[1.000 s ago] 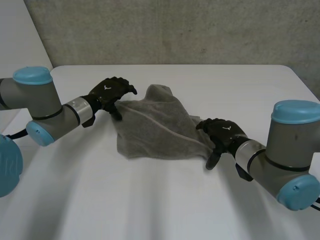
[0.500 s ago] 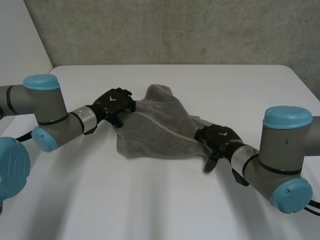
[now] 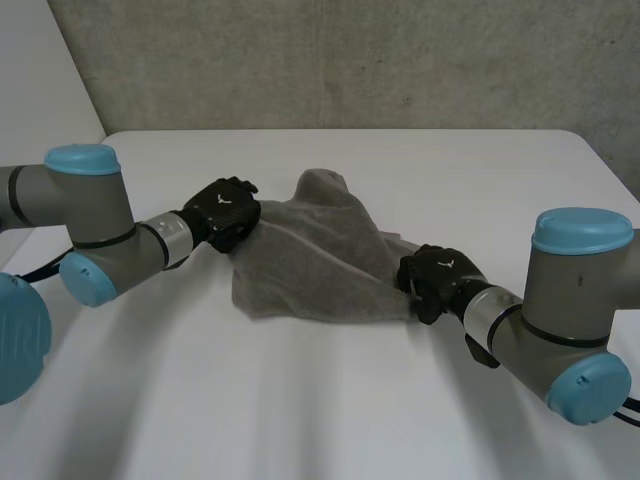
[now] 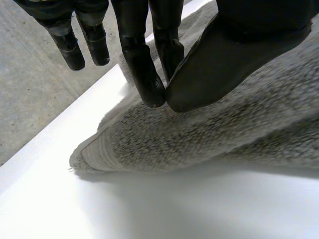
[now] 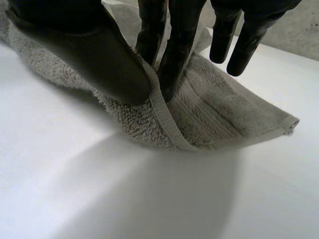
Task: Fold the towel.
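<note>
A grey towel (image 3: 315,258) lies rumpled in the middle of the white table (image 3: 300,400). My left hand (image 3: 224,213) is at the towel's left edge, and in the left wrist view the thumb and fingers (image 4: 144,79) are closed on each other above the towel (image 4: 209,134) near a corner. At the towel's right edge my right hand (image 3: 435,277) is shut on the cloth. The right wrist view has its thumb and fingers (image 5: 172,55) pinching the hemmed edge of the towel (image 5: 209,117) close to a corner, which is lifted a little off the table.
A grey wall (image 3: 350,60) runs behind the table's far edge. Bare white tabletop lies in front of the towel and behind it. Both arms reach in low over the table from the sides.
Both hands have closed from open at the towel's edges. The left hand slid slightly inward and down toward the cloth; the right hand's fingers, hanging beside the towel before, now pinch it.
</note>
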Robot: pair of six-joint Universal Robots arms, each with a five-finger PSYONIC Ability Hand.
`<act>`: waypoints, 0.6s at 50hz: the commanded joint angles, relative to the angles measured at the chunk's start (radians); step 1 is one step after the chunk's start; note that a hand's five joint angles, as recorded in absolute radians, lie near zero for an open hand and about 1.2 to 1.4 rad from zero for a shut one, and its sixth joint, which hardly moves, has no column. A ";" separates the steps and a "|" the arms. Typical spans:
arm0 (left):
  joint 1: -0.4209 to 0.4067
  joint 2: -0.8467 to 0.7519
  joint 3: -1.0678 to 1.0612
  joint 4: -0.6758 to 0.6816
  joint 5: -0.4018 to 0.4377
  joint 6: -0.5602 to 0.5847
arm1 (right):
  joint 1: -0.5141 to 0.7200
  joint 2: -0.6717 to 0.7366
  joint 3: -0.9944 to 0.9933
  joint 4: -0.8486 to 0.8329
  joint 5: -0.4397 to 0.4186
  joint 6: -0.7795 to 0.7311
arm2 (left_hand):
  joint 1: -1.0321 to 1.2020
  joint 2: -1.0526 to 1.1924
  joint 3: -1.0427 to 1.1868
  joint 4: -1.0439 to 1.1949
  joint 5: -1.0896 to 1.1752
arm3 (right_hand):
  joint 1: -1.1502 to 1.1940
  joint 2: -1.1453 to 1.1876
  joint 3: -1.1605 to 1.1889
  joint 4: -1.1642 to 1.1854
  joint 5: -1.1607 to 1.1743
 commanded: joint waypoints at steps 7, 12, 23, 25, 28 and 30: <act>-0.006 0.195 -0.230 0.015 0.001 -0.003 | -0.010 -0.091 0.008 0.024 -0.042 -0.123 | -0.488 -0.470 -0.043 -0.050 -0.503 | 0.098 0.093 -0.007 -0.060 0.063; -0.004 0.169 -0.193 0.111 -0.008 -0.024 | -0.009 -0.087 0.013 0.028 -0.042 -0.150 | -0.877 -0.860 -0.043 -0.050 -0.893 | 0.098 0.093 -0.007 -0.060 0.063; -0.007 0.016 -0.020 0.039 0.004 -0.027 | 0.000 -0.077 0.017 0.028 -0.041 -0.151 | -0.869 -0.851 -0.043 -0.050 -0.884 | 0.098 0.093 -0.007 -0.060 0.063; -0.007 0.004 -0.002 0.021 0.007 -0.026 | -0.006 -0.077 0.014 0.028 -0.041 -0.151 | -0.845 -0.827 -0.043 -0.050 -0.860 | 0.098 0.093 -0.007 -0.060 0.063; -0.007 -0.013 0.026 -0.007 0.010 -0.026 | -0.007 -0.076 0.010 0.028 -0.041 -0.151 | -0.819 -0.801 -0.043 -0.050 -0.834 | 0.098 0.093 -0.007 -0.060 0.063; -0.007 -0.032 0.054 -0.024 0.010 -0.024 | -0.009 -0.074 0.008 0.028 -0.042 -0.151 | -0.804 -0.786 -0.043 -0.050 -0.819 | 0.098 0.093 -0.007 -0.060 0.063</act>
